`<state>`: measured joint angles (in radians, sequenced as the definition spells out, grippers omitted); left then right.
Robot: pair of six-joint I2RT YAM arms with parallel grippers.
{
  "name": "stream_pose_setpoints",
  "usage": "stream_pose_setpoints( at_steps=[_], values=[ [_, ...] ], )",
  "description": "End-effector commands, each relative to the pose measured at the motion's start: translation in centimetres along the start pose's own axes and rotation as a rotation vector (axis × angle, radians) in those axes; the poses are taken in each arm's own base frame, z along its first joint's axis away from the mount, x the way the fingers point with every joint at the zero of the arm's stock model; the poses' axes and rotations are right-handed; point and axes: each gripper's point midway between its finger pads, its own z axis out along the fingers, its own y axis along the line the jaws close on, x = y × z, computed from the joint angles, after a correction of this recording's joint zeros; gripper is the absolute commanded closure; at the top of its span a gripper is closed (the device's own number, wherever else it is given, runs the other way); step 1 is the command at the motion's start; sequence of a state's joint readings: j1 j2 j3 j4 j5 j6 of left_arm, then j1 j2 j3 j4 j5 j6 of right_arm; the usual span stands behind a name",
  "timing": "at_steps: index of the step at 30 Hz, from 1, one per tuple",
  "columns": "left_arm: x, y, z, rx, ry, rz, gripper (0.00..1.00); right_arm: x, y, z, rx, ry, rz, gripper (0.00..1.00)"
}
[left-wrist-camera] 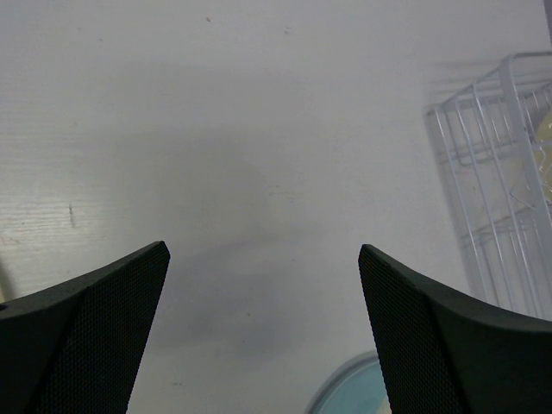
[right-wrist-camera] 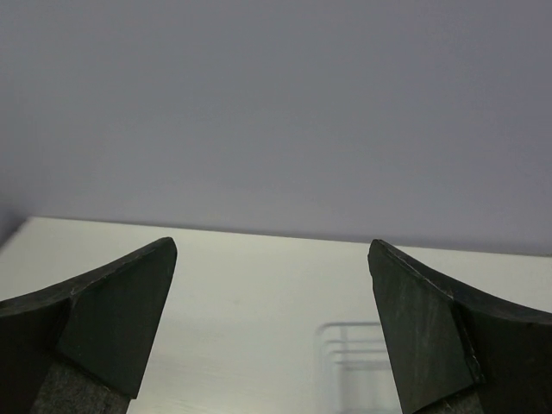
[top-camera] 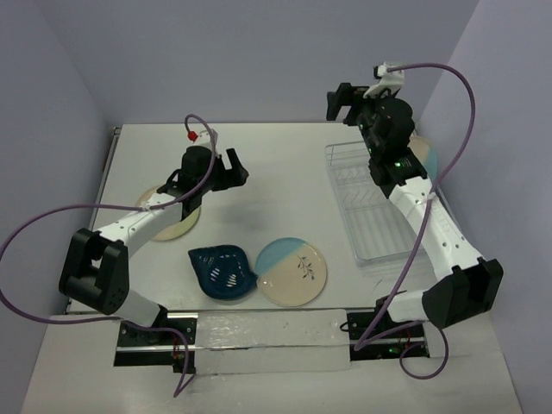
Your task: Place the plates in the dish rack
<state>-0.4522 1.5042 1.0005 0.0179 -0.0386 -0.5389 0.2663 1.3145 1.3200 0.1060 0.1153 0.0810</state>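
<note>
From my seat, the white table (top-camera: 285,172) fills most of the top view, with both arms reaching up over it from the bottom edge. The rectangular rack of thin white-silver wire (top-camera: 371,207) lies at the right of the frame, running from the upper right down towards the centre right, and the slots I can see hold nothing.

A cream-and-light-blue round plate (top-camera: 426,156) shows at the rack's upper right corner behind the right arm. I cannot tell whether it sits in the rack or just beside it.

Three dishes lie flat on the table, well apart from the rack:
- A second cream-and-light-blue round plate with a dark sprig (top-camera: 291,272) is at lower centre.
- A dark teal leaf-shaped dish (top-camera: 222,272) is just left of it, with their edges touching or nearly so.
- A plain pale yellow round plate (top-camera: 177,226) is at centre left, partly under the left arm.

The left gripper (top-camera: 235,170) hangs over bare table left of centre. Its jaws are spread wide and have hold of nothing, which the left wrist view confirms. The right gripper (top-camera: 338,102) is raised at the upper right, above the rack's far end, and it too is fully spread with nothing between its fingers.
</note>
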Motion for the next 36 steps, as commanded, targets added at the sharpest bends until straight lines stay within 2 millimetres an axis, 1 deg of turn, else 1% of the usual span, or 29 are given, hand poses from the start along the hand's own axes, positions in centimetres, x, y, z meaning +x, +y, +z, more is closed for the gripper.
stream_pose_setpoints(
  at_steps=[1, 2, 3, 4, 6, 7, 8, 9, 10, 11, 13, 14, 15, 17, 20, 21, 23, 24, 25, 27, 29, 30, 32, 35, 36],
  values=[
    [-1.2, -3.6, -1.1, 0.152, -0.038, 0.045, 0.01, -2.9, 4.6, 0.7, -0.052, -0.032, 0.242, 0.00],
    [-0.8, -3.8, -1.3, 0.157, -0.031, 0.058, 0.01, -3.0, 5.2, 0.9, -0.047, -0.024, 0.269, 0.00],
    [-0.1, -3.9, -1.5, 0.169, -0.020, 0.071, 0.01, -2.6, 6.0, 0.9, -0.039, 0.002, 0.280, 0.00],
    [0.8, -3.8, -1.6, 0.181, -0.004, 0.076, 0.01, -1.5, 6.9, 0.6, -0.036, 0.048, 0.293, 0.00],
    [2.0, -4.4, -2.1, 0.241, 0.012, 0.082, 0.01, 1.2, 7.2, 0.0, 0.005, 0.134, 0.309, 0.00],
    [2.2, -4.6, -2.2, 0.257, 0.011, 0.085, 0.01, 2.8, 7.6, -0.4, 0.009, 0.174, 0.319, 0.00],
    [3.3, -4.7, -2.4, 0.288, 0.033, 0.091, 0.01, 5.4, 7.8, -1.3, 0.030, 0.248, 0.328, 0.00],
    [4.0, -5.0, -2.6, 0.319, 0.039, 0.099, 0.01, 7.3, 7.8, -2.1, 0.053, 0.300, 0.340, 0.00],
    [5.4, -5.1, -2.8, 0.343, 0.071, 0.102, 0.01, 9.7, 7.9, -3.3, 0.071, 0.370, 0.353, 0.00],
    [5.9, -5.1, -2.9, 0.350, 0.079, 0.104, 0.01, 10.5, 8.1, -3.8, 0.079, 0.396, 0.364, 0.00],
    [7.9, -5.6, -3.3, 0.377, 0.114, 0.120, 0.01, 15.2, 7.9, -6.6, 0.130, 0.515, 0.358, 0.00],
    [8.5, -5.9, -3.4, 0.384, 0.123, 0.128, 0.01, 17.3, 8.2, -8.2, 0.141, 0.570, 0.342, 0.00],
    [9.3, -6.3, -3.6, 0.396, 0.136, 0.138, 0.01, 18.6, 8.3, -9.3, 0.150, 0.603, 0.328, 0.00],
    [10.6, -6.5, -3.9, 0.388, 0.162, 0.143, 0.01, 20.9, 8.0, -11.5, 0.177, 0.658, 0.299, 0.01],
    [13.0, -6.5, -4.2, 0.335, 0.206, 0.156, 0.01, 24.5, 6.5, -15.0, 0.233, 0.727, 0.253, 0.01],
    [13.8, -6.6, -4.4, 0.319, 0.219, 0.171, 0.01, 25.3, 5.8, -15.8, 0.251, 0.741, 0.241, 0.01],
    [15.9, -6.6, -5.0, 0.296, 0.247, 0.208, 0.02, 26.4, 5.2, -17.3, 0.262, 0.780, 0.229, 0.01],
    [16.4, -6.7, -5.2, 0.295, 0.253, 0.216, 0.02, 26.7, 5.2, -17.9, 0.255, 0.797, 0.228, 0.01],
    [17.0, -6.7, -5.4, 0.287, 0.261, 0.220, 0.02, 27.1, 5.5, -18.8, 0.231, 0.822, 0.231, 0.01],
    [17.5, -6.8, -5.5, 0.289, 0.271, 0.223, 0.02, 27.6, 5.7, -20.0, 0.215, 0.847, 0.236, 0.01],
    [18.4, -6.6, -5.6, 0.280, 0.289, 0.239, 0.02, 28.6, 5.6, -21.8, 0.206, 0.883, 0.226, 0.01],
    [18.6, -6.6, -5.7, 0.281, 0.292, 0.251, 0.02, 28.7, 5.7, -22.3, 0.200, 0.888, 0.228, 0.01],
    [19.8, -6.5, -5.6, 0.271, 0.325, 0.279, 0.02, 29.2, 5.6, -24.0, 0.176, 0.920, 0.210, 0.01],
    [21.7, -6.4, -5.0, 0.241, 0.383, 0.296, 0.02, 29.6, 5.7, -25.4, 0.140, 0.951, 0.209, 0.00],
    [21.9, -5.6, -4.7, 0.195, 0.386, 0.302, 0.02, 29.8, 5.9, -25.8, 0.119, 0.967, 0.216, 0.00]
  ],
)
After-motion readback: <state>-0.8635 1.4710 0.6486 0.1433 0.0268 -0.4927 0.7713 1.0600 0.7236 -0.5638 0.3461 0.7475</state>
